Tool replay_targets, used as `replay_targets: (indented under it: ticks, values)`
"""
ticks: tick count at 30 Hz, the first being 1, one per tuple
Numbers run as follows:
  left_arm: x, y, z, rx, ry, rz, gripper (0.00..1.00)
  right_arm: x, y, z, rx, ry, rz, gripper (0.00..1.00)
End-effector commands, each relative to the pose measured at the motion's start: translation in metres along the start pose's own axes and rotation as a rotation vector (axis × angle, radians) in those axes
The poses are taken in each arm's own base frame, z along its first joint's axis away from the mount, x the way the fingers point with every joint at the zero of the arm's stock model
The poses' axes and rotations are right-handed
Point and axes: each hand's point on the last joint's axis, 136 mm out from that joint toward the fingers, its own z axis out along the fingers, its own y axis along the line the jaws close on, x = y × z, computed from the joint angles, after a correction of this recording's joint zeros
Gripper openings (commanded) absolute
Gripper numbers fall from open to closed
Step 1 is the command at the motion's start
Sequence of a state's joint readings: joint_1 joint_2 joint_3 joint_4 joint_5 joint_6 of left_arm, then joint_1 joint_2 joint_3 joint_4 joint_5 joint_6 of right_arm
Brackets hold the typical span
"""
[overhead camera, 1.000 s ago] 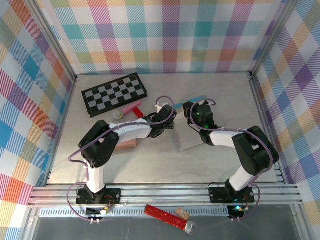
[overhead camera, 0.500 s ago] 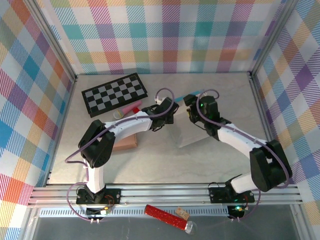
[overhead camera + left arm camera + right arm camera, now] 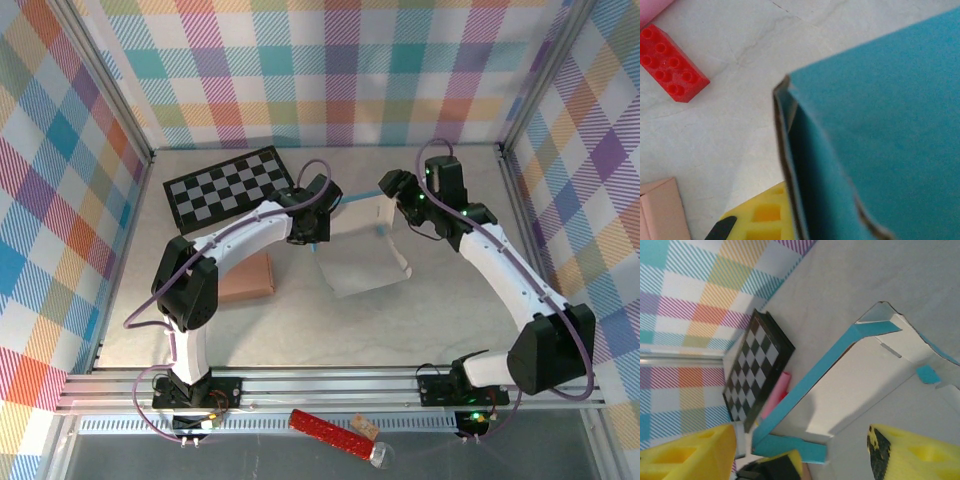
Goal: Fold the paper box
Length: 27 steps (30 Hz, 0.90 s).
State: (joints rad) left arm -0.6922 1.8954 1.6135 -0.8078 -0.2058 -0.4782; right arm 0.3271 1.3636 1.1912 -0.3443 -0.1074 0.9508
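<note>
- The paper box [image 3: 365, 250] sits around the middle of the table [image 3: 450, 320], a little nearer the far edge. It is partly unfolded, with its white inner face up and teal showing along its edges and flaps.
- The left gripper [image 3: 314, 232] is at the box's left edge. Its jaws are closed together, apparently pinching the teal card there, though the contact itself is hard to make out.
- In the left wrist view, the teal outer face and a raw folded corner of the box stand very near the lens, with a yellow finger pad [image 3: 765, 220] just below.
- The right gripper [image 3: 393, 186] is at the box's far right corner. Its yellow fingers [image 3: 695, 455] are spread wide apart and hold nothing.
- Beyond those fingers, the right wrist view shows a raised teal-edged wall of the box.
- A chessboard [image 3: 228, 187] lies toward the far left corner of the table.
- A tan block [image 3: 245, 277] rests to the left of the box, well apart from it.
- A red brick [image 3: 671, 63] lies on the table near the left gripper.
</note>
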Motion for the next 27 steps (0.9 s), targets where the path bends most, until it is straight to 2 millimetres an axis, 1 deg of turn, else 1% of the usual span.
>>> replay_targets:
  ticks: [1,5,7,10,12,14,17,19,22,27]
  values:
    - [0.011,0.010,-0.014,0.000,0.099,0.065,0.00,0.013,-0.009,0.002,0.067,0.107,-0.084,0.69]
    - [0.013,0.012,-0.018,0.029,0.132,0.073,0.00,0.020,0.000,0.014,0.033,0.180,-0.058,0.65]
    - [0.013,0.013,-0.020,0.035,0.135,0.071,0.00,0.019,-0.005,0.020,0.064,0.186,-0.048,0.64]
    - [0.014,0.012,-0.021,0.045,0.144,0.069,0.00,0.013,-0.013,0.029,0.108,0.174,-0.091,0.64]
    - [0.014,0.011,-0.021,0.051,0.146,0.072,0.00,0.011,-0.016,0.039,0.124,0.187,-0.121,0.65]
    - [0.014,0.011,-0.022,0.056,0.140,0.072,0.00,0.009,-0.014,0.050,0.119,0.200,-0.155,0.65]
    - [0.014,0.012,-0.024,0.053,0.140,0.074,0.00,0.006,-0.018,0.064,0.146,0.226,-0.177,0.64]
    - [0.013,0.014,-0.024,0.051,0.139,0.074,0.00,0.003,-0.024,0.068,0.175,0.221,-0.202,0.64]
    - [0.014,0.014,-0.024,0.051,0.142,0.074,0.00,-0.002,-0.026,0.071,0.183,0.207,-0.246,0.64]
    - [0.013,0.012,-0.024,0.062,0.133,0.070,0.00,0.006,-0.040,0.082,0.206,0.252,-0.263,0.64]
